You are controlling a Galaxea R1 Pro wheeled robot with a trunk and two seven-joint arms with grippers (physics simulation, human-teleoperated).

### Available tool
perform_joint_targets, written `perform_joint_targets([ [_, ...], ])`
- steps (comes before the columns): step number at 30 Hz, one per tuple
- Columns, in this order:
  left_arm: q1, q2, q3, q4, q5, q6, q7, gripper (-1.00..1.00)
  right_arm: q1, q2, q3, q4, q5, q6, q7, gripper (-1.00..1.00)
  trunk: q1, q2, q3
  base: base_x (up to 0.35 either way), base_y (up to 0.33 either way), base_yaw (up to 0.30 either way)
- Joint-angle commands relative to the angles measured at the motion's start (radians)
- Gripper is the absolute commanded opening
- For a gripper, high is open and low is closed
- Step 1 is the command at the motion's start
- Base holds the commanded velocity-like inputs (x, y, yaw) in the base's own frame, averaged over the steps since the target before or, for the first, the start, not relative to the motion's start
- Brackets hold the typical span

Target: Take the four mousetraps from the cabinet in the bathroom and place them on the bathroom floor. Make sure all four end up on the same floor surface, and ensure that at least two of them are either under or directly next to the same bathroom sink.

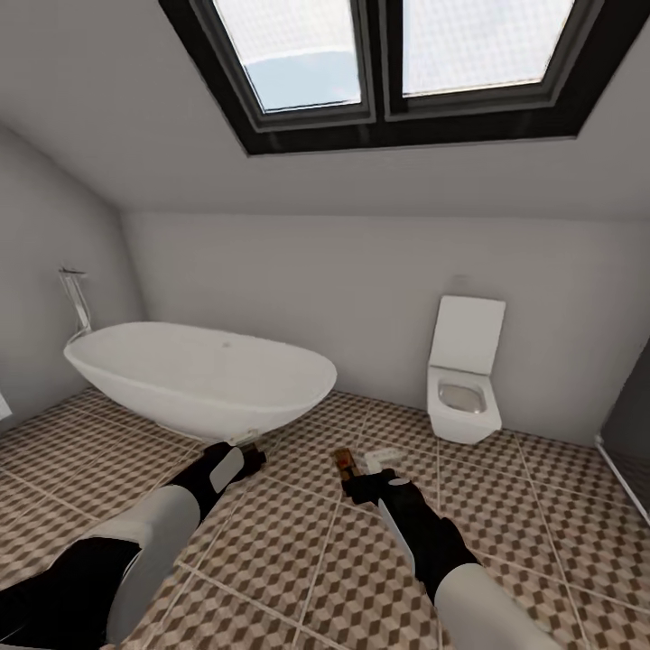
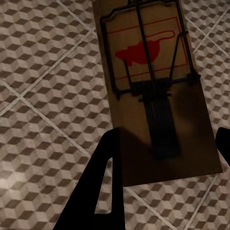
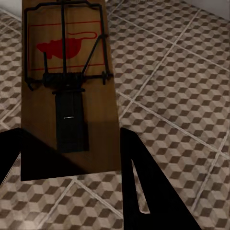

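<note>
Each of my grippers carries one mousetrap above the cube-patterned bathroom floor. My left gripper is shut on a tan mousetrap with dark wire and a red mouse print; its board end sits between the dark fingers. My right gripper is shut on a second mousetrap, which pokes forward past it as a small brown board. Both traps hang over floor tiles. The cabinet, the sink and the other mousetraps are out of view.
An oval white bathtub with a chrome standing faucet lies ahead to the left. A white wall-hung toilet is ahead to the right. A dark panel edges the far right. A skylight sits in the sloped ceiling.
</note>
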Motion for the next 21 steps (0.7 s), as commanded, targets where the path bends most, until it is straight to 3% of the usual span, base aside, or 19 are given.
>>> perform_joint_targets([
  [1,0.0,0.0,-0.009,-0.002,0.01,0.004,0.008,-1.0,0.0,0.0,0.001,-0.002,0.003,0.006,-0.004,-1.0,0.0,-0.001,-0.001,0.0,0.0,0.3],
  [21,0.0,0.0,-0.009,-0.002,0.009,0.004,0.009,-1.0,0.0,0.001,0.001,-0.002,0.001,0.006,-0.004,-1.0,0.0,-0.001,-0.001,0.0,0.0,0.3],
])
